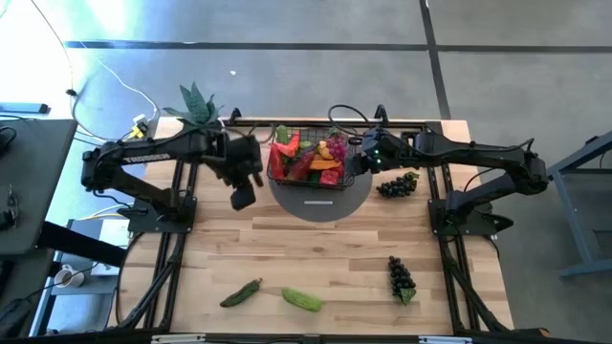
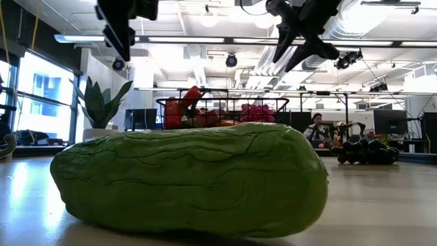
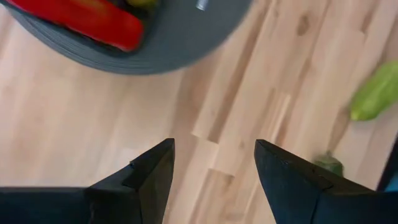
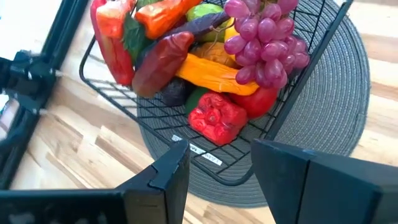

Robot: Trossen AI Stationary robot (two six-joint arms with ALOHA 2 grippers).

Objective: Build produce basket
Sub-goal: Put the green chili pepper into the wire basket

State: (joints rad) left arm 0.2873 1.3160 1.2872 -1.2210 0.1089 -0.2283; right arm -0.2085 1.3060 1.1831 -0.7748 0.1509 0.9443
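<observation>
**Cucumber up front, filled basket at the back**

Nearest lies a green cucumber point(image 1: 302, 299), with a green chilli point(image 1: 241, 293) beside it and dark grapes point(image 1: 401, 277) off to the right. Farther back, the basket point(image 1: 308, 159) sits on the grey mat point(image 1: 318, 203), holding peppers and pink grapes point(image 4: 266, 38). More dark grapes point(image 1: 397, 184) lie right of it. Left gripper point(image 1: 243, 196) hovers left of the mat, right gripper point(image 1: 358, 164) at the basket's right edge; both empty, fingers spread.
</observation>
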